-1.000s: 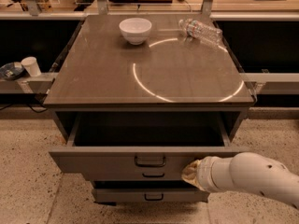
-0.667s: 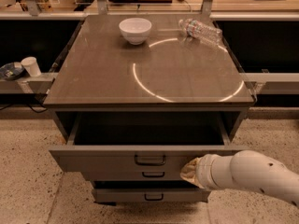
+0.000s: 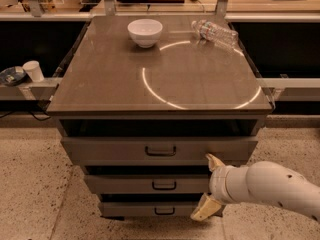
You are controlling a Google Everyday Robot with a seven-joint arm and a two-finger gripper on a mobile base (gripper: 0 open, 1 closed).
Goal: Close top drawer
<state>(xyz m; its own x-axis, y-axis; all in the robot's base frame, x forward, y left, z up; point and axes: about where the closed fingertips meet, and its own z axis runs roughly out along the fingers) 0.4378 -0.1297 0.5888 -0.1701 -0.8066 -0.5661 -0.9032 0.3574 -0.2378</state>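
The top drawer [image 3: 110,150] is the widest grey drawer, right under the cabinet top, with a small dark bar handle [image 3: 160,151] at its centre. It stands a little way out, with a dark gap above its front. My gripper [image 3: 209,186] is at the lower right of the drawer fronts, open, on a white arm coming in from the right. Its upper fingertip [image 3: 215,160] is at the lower right edge of the top drawer's front. The lower fingertip [image 3: 202,212] is in front of the bottom drawer.
Two narrower grey drawers, the middle drawer [image 3: 130,184] and the bottom drawer [image 3: 130,209], sit below. On the cabinet top [image 3: 100,84] stand a white bowl [image 3: 145,32] and a plastic bottle [image 3: 215,32] lying down. A paper cup [image 3: 34,70] stands on the left rail. The floor is speckled.
The top drawer has slid in towards the cabinet and shows much less of its inside. My gripper has stayed in nearly the same place, its fingers now spread.
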